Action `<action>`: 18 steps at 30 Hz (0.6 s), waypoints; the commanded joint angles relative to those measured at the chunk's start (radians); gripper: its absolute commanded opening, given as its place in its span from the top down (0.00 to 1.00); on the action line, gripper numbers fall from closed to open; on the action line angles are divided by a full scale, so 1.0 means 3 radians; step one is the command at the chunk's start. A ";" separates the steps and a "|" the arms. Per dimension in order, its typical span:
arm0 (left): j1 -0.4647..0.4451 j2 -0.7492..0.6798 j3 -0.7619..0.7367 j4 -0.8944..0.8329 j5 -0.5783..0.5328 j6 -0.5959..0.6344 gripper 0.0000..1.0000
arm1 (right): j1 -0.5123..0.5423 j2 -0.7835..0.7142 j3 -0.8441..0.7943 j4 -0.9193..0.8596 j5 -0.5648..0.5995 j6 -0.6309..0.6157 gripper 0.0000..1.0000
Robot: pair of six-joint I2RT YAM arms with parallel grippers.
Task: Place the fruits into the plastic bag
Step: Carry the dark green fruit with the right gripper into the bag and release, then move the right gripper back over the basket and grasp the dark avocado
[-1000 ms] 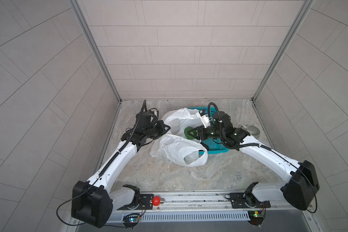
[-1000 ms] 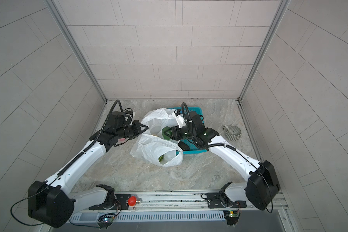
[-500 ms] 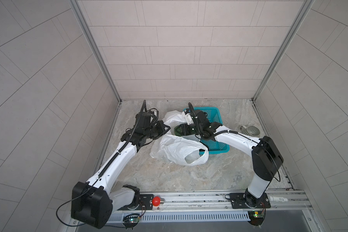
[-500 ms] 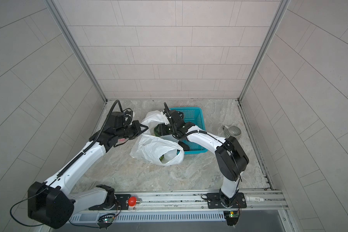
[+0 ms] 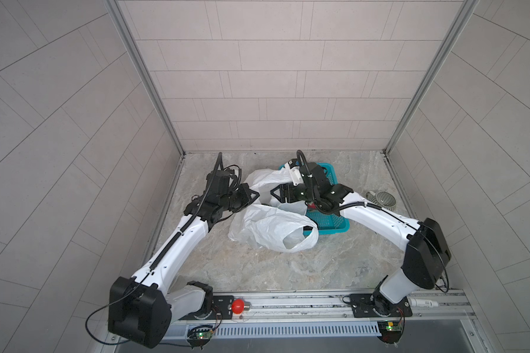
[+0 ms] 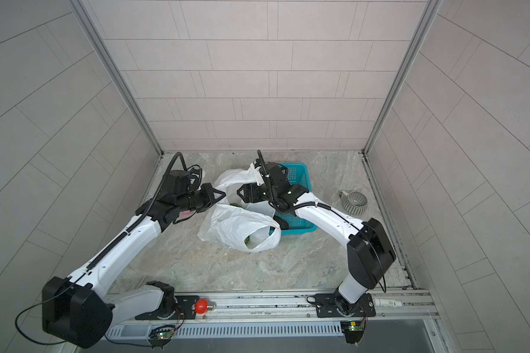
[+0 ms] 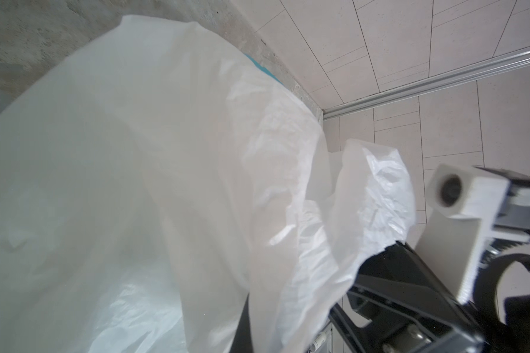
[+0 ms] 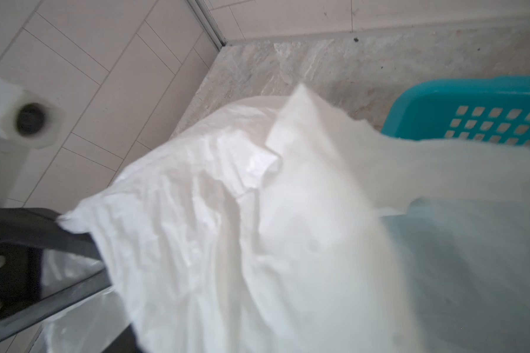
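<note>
The left gripper (image 5: 254, 195), pressed together, pinches the far-left edge of the bag (image 5: 265, 227). A dark green fruit (image 6: 234, 204) lies in its mouth, just beneath the right gripper (image 5: 273, 194); I cannot tell whether those jaws are spread.

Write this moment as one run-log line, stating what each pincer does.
left pincer: shut on plastic bag edge | right pincer: above the bag, tip facing left pincer, open or shut unclear
</note>
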 commanded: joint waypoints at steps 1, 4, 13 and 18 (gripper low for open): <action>0.0004 -0.0044 0.0004 -0.0004 -0.0015 0.0009 1.00 | -0.0032 -0.0332 -0.0144 -0.0053 -0.0158 -0.0068 0.22; 0.0004 -0.0042 0.0005 -0.0002 -0.0025 0.0009 1.00 | -0.0097 -0.0610 -0.0344 -0.0049 -0.0271 -0.0072 0.22; 0.0005 -0.0051 -0.0049 -0.0049 -0.0125 0.0014 1.00 | -0.0659 -0.1507 -0.1075 -0.0131 -0.0338 0.0054 0.22; 0.0004 -0.0016 -0.0031 -0.0023 -0.0122 0.0004 1.00 | -0.0982 -0.1684 -0.1335 -0.0471 0.0354 0.0156 0.22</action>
